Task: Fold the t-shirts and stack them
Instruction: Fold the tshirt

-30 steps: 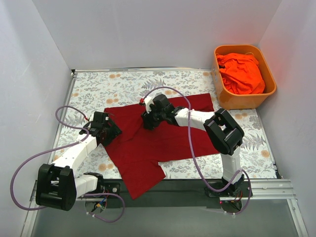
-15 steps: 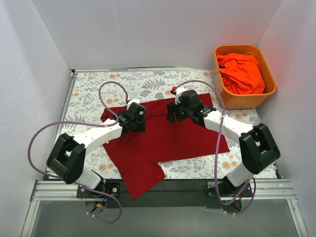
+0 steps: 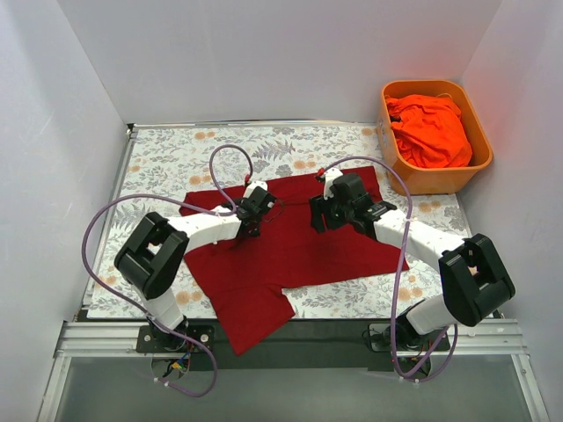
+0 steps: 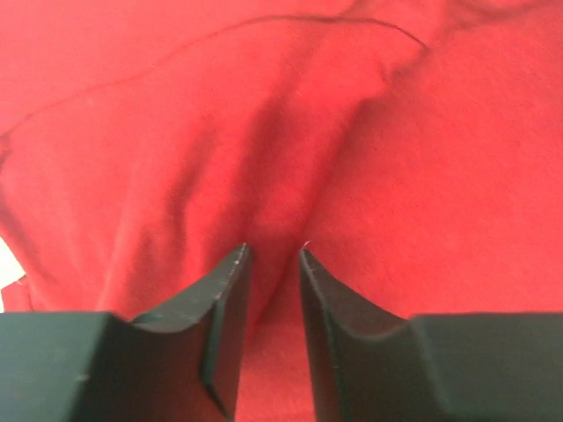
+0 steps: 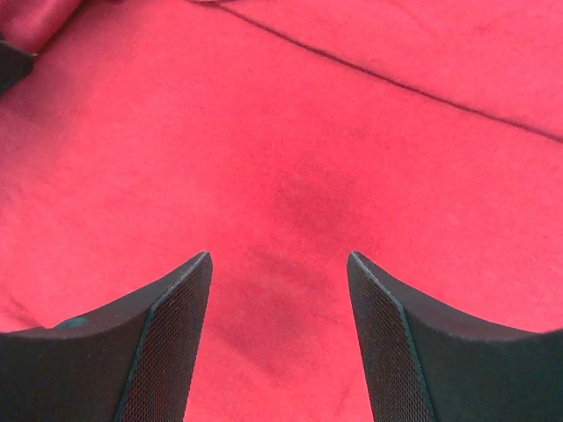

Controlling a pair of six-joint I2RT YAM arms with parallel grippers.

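On the left half of the flowered worktop (image 3: 176,163), the left gripper (image 4: 271,255) has swung in from the sleeve side and now sits on the far-middle part of the dark crimson t-shirt (image 3: 290,255), which lies spread flat across the centre. Its fingers (image 4: 222,303) have narrowed sharply and are now closing at a raised ridge of the red cloth, their tips still apart. Further right, the right gripper (image 5: 279,257) has moved out from the shirt's middle toward its far right part; its fingers (image 5: 176,321) are spread wide just over smooth cloth, holding nothing. At the far right, the orange-red t-shirt (image 3: 429,130) lies bunched in the orange tub (image 3: 435,182). By my reading the first fold is only starting: the left fingers are still closing, and the right side has yet to pinch.
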